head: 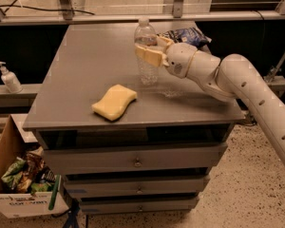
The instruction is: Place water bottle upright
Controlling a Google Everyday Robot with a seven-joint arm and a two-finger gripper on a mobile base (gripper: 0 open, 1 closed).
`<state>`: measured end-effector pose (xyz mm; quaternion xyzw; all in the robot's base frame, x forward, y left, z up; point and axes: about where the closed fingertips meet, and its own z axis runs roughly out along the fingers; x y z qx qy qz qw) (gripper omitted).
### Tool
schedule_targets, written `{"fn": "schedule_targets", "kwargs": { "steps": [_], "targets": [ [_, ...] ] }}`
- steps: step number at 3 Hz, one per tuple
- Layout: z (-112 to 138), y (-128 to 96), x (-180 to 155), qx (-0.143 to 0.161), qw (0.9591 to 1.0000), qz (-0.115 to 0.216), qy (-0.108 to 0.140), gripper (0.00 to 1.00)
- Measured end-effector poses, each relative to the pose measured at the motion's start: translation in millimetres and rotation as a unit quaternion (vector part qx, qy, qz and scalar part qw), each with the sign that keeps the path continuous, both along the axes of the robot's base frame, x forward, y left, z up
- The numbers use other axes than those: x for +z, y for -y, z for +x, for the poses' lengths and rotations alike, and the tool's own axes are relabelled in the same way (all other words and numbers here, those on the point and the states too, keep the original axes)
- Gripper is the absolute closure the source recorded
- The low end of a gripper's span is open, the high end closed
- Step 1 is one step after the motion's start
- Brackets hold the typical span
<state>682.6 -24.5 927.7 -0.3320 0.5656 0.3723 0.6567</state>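
Note:
The water bottle (146, 56) is clear ribbed plastic with a pale cap. It stands upright near the back middle of the grey table (85, 65), its base on or just above the tabletop. My gripper (152, 51) reaches in from the right at the bottle's upper half. Its pale fingers (149, 57) open around the bottle. The white arm (237, 84) stretches off to the right.
A yellow sponge (115, 101) lies on the table in front and to the left of the bottle. A blue snack bag (185, 34) lies behind the gripper. A white pump dispenser (9, 78) stands on a ledge at the left. A cardboard box of snacks (23, 175) sits on the floor.

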Motion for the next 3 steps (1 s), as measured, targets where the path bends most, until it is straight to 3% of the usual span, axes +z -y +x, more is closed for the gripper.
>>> {"fn": "schedule_targets", "kwargs": {
  "steps": [2,3],
  "targets": [
    [-7.7,12.7,2.6,-0.01,0.9997,-0.022,0.001,0.13],
    [-8.8,15.7,3.5,-0.012,0.9996,-0.027,0.001,0.0]
  ]
}}
